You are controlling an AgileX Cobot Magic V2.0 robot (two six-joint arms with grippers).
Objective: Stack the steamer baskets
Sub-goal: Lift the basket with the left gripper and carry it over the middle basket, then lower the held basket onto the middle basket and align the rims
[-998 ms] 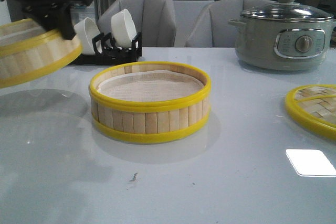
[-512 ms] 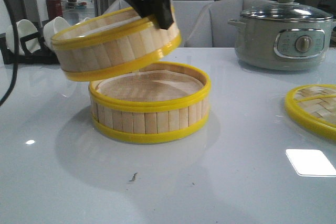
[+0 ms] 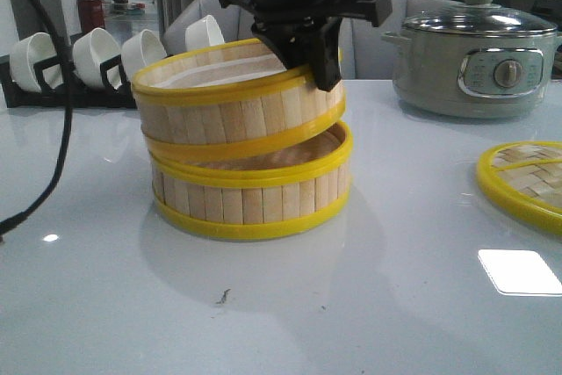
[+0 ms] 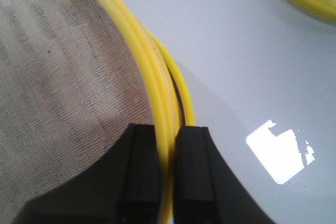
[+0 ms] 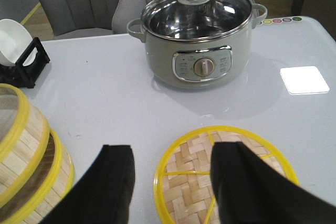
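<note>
Yellow rims nearly meet on one side only: the upper basket (image 3: 235, 110) sits over the lower basket (image 3: 250, 191), but it is tilted and shifted toward the robot's left. Its left edge seems to rest on or just above the lower rim, while its right side, where it is held, stands higher and leaves a dark wedge of gap above the lower basket's far right rim. The lower basket stands flat on the grey table (image 3: 395, 305), about in the middle of the front view.

The left gripper (image 4: 167, 145) has its jaws clamped on the upper basket's wall, one finger inside over the white paper liner (image 4: 58, 87) and one outside, with the yellow rim pinched between them. In the wrist view the lower basket's rim shows as a second yellow arc just outside the held one, so the two rings are not yet concentric.

My judgement is that the coming move turns on that offset: the held basket needs to slide a little toward the robot's right and level out before it can seat.

The right gripper (image 5: 173, 182) hangs with its jaws apart and empty over the woven lid (image 5: 226, 177), near the pot (image 5: 202, 40), well apart from the stack.
</note>
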